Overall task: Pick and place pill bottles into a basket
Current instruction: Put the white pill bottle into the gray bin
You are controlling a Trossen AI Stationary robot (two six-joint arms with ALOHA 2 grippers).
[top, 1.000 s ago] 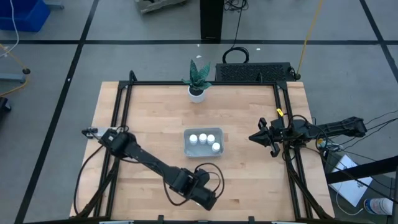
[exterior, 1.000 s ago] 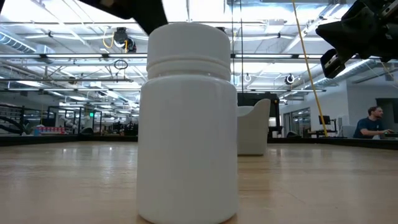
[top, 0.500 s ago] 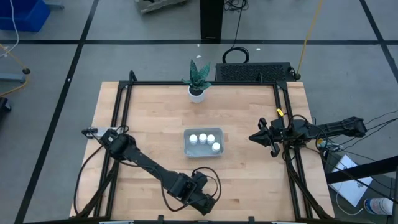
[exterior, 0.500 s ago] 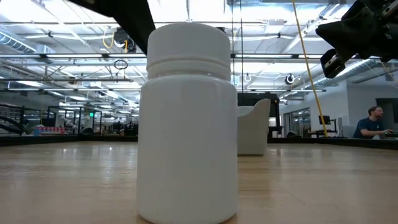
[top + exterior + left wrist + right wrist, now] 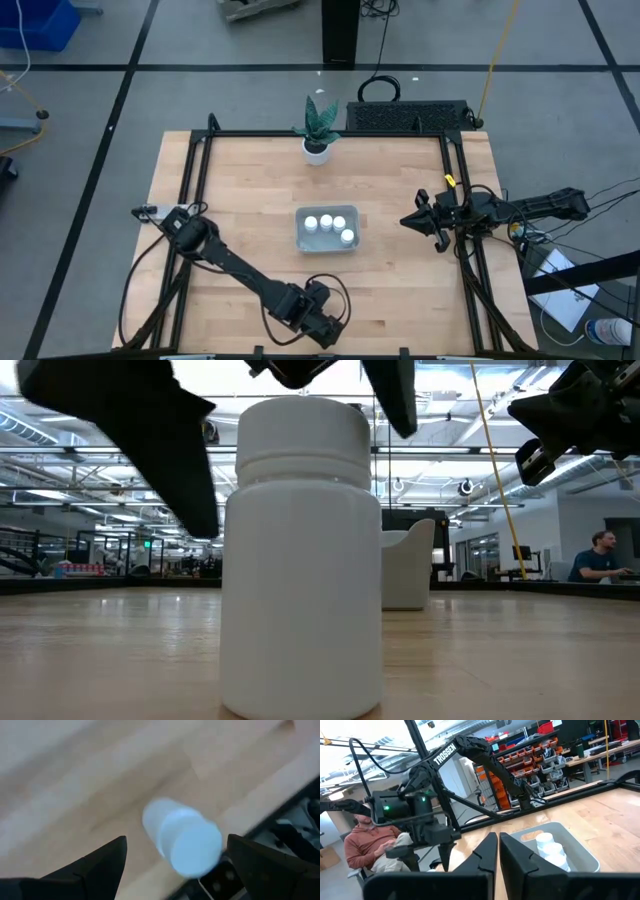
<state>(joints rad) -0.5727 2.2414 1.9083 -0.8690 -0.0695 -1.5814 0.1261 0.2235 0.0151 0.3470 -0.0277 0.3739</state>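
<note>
One white pill bottle (image 5: 300, 560) stands upright on its base on the wooden table near the near edge. It also shows from above in the left wrist view (image 5: 192, 851). My left gripper (image 5: 176, 839) is open above it, one finger on each side of its cap, touching nothing; in the high view the gripper (image 5: 320, 326) hides the bottle. Four more bottles (image 5: 326, 226) stand in the pale grey-blue basket (image 5: 300, 240) at the table's middle. My right gripper (image 5: 413, 222) is shut and empty, raised at the right edge.
A white plant pot (image 5: 317, 151) stands at the far middle, with a black ribbed box (image 5: 410, 116) behind the far right corner. A black frame rail (image 5: 455, 190) runs round the table. A person (image 5: 370, 842) sits beyond the table.
My left gripper has moved toward the table's near edge and down over the lone bottle; its fingers now stand on either side of the cap. The bottle has not moved.
</note>
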